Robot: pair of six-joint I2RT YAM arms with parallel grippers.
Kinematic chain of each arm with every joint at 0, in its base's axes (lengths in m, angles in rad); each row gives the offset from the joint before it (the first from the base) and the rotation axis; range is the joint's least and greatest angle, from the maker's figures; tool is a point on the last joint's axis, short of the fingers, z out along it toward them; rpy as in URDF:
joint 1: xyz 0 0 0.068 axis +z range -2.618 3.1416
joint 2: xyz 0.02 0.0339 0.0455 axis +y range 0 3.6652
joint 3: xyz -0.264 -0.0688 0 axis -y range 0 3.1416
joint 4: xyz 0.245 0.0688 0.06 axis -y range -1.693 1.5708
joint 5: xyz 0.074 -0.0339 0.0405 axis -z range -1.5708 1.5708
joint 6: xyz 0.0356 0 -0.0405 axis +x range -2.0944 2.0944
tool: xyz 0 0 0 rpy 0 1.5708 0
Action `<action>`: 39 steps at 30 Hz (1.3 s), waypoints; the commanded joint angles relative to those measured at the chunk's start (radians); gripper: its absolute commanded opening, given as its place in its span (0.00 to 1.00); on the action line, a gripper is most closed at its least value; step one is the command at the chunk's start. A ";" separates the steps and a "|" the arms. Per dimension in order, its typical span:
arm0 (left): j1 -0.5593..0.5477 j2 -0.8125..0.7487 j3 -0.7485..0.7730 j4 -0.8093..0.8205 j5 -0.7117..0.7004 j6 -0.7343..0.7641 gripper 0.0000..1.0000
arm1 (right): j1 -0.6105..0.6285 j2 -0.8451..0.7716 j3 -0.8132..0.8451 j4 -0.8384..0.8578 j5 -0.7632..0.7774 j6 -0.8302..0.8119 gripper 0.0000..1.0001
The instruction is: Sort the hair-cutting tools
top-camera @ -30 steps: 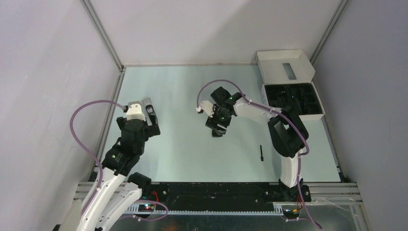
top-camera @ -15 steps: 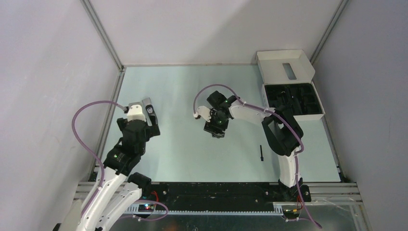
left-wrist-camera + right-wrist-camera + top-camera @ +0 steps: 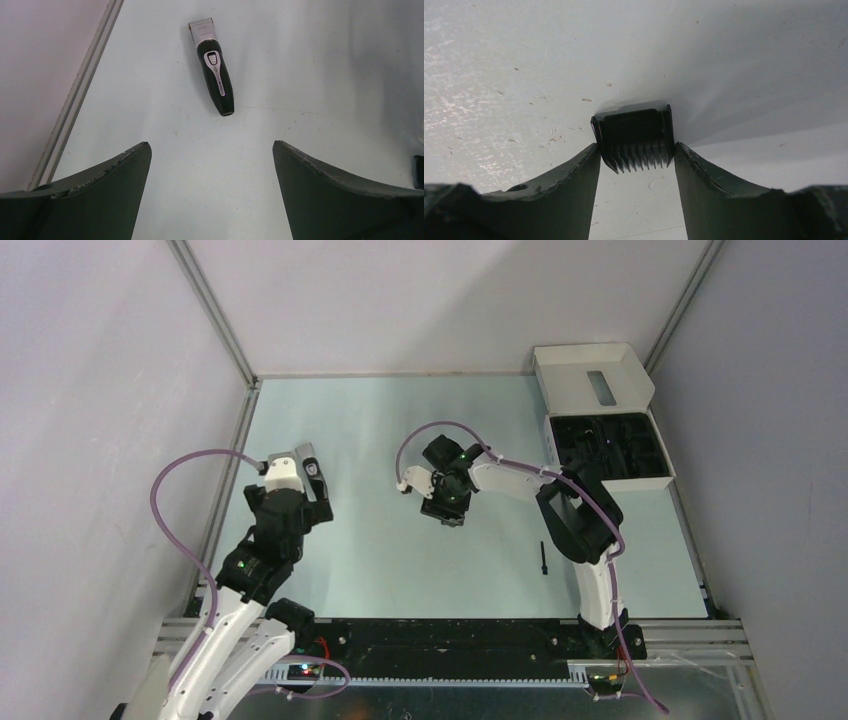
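The silver-grey and black hair clipper [image 3: 215, 75] lies flat on the table ahead of my left gripper [image 3: 211, 146], which is open, empty and above the table. In the top view the clipper [image 3: 313, 472] lies beside the left gripper [image 3: 290, 502]. My right gripper [image 3: 636, 150] is shut on the black comb attachment [image 3: 634, 131], its teeth pointing back between the fingertips, low over the table centre [image 3: 445, 502]. The thin black stick brush [image 3: 543, 558] lies on the table near the right arm.
The white box's black tray [image 3: 610, 445] with dark pieces in its compartments stands at the right edge, its open white lid [image 3: 592, 375] behind it. A metal rail [image 3: 225, 475] runs along the table's left side. Hair specks dot the surface.
My right gripper has moved down a little and closed on the comb attachment. The left arm has barely moved.
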 commanded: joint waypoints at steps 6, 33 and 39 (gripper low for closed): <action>-0.004 0.005 0.000 0.034 -0.003 0.014 0.98 | -0.006 -0.041 -0.010 -0.024 0.045 0.079 0.37; -0.015 0.064 0.064 0.153 0.024 0.046 0.98 | -0.501 -0.480 -0.140 -0.026 0.263 0.502 0.16; -0.019 0.052 0.043 0.193 -0.012 0.062 0.98 | -0.713 -0.485 -0.167 0.100 0.245 0.553 0.17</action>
